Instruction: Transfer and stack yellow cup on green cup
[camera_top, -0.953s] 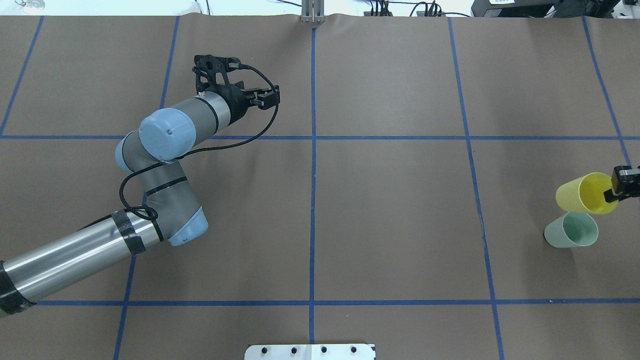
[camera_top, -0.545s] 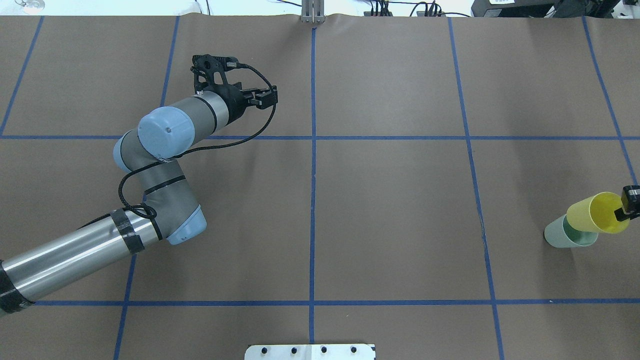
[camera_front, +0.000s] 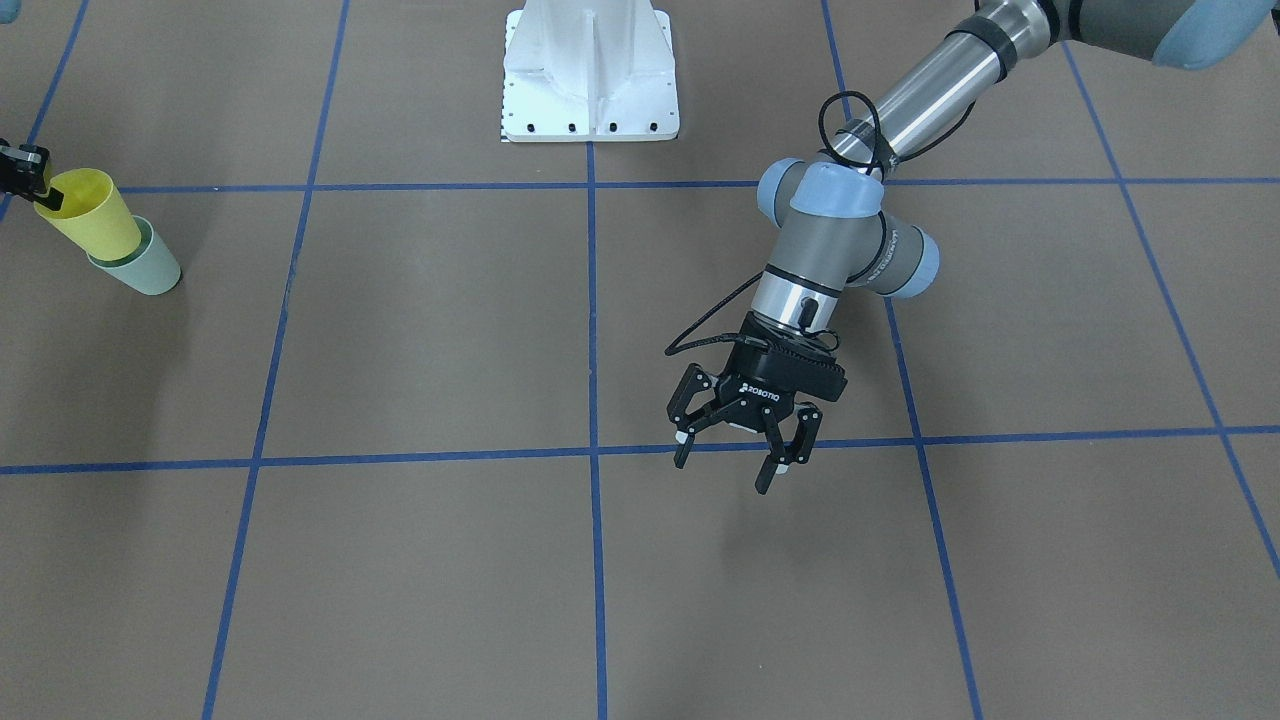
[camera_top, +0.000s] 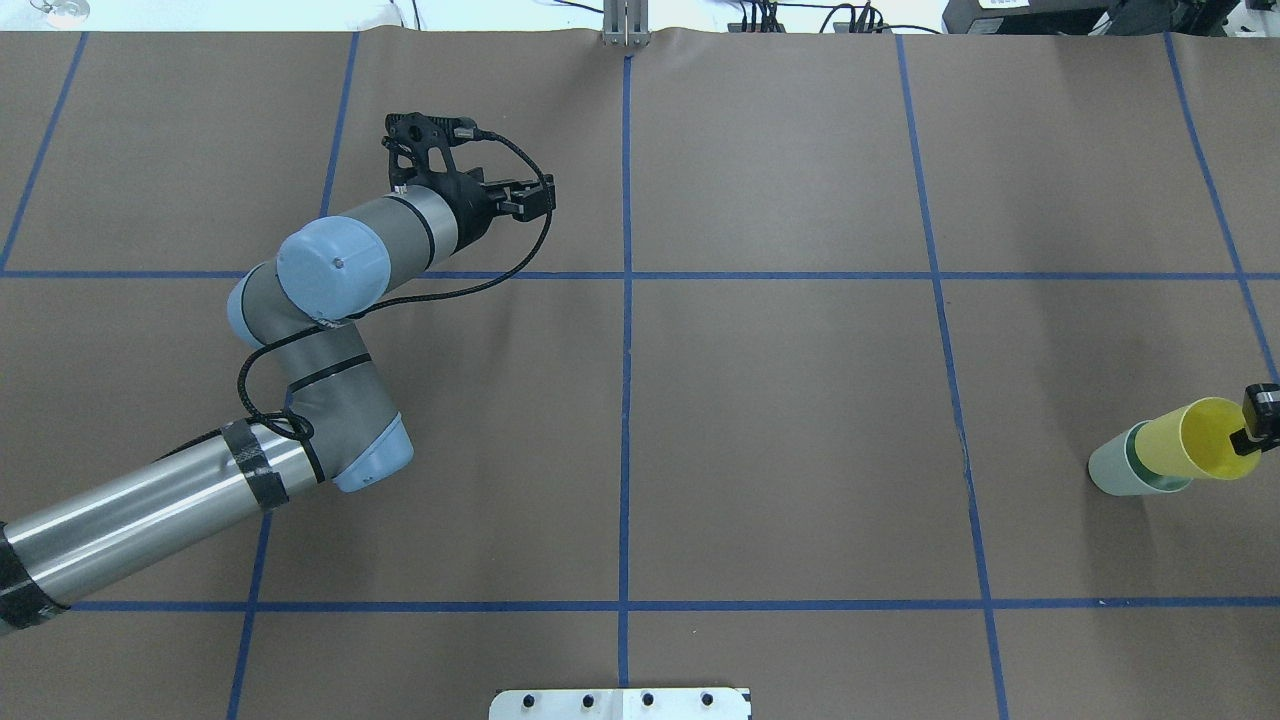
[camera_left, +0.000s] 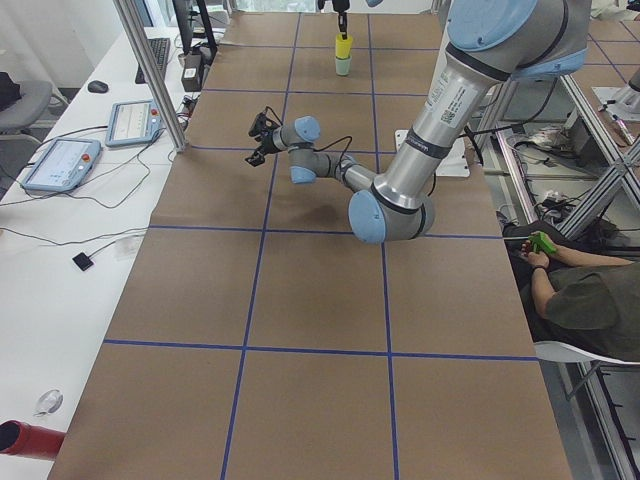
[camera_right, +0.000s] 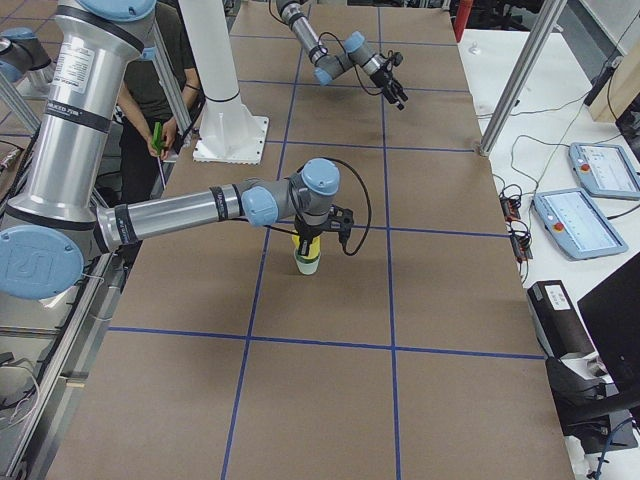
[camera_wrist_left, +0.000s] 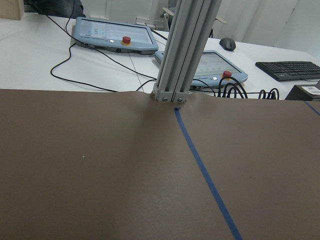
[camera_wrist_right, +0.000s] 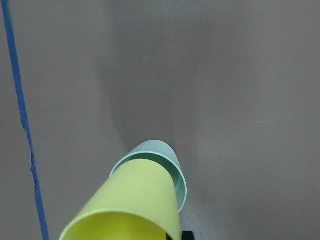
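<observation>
The right end effector (camera_top: 1258, 420) is clamped on the rim of the yellow cup (camera_top: 1190, 452), one finger inside the mouth and the other outside the wall, at the edge of both the overhead and front-facing views. Directly below that end effector the yellow cup hangs upright, open end up, with its base lowered into the mouth of the green cup (camera_top: 1118, 472). In the right wrist view the yellow cup (camera_wrist_right: 132, 205) runs away from the camera and its lower part sits inside the mint rim of the green cup (camera_wrist_right: 172, 162), a sliver of that rim showing around it. From the front-facing view the yellow cup (camera_front: 88, 212) is only partly sunk, most of its wall standing above the green cup (camera_front: 145, 265), which rests on the brown counter (camera_front: 420, 330). Whether the yellow base touches the green cup's inner wall cannot be told. The right-side view shows the pair (camera_right: 307, 251) under the near arm's wrist. Well away from the cups, the left end effector (camera_front: 740, 440) hangs over bare counter with its fingers (camera_front: 779, 458) spread apart and nothing between them, just above a blue tape line (camera_front: 1000, 438). Its wrist camera looks across the counter toward an aluminium post (camera_wrist_left: 181, 55) at the far edge.
</observation>
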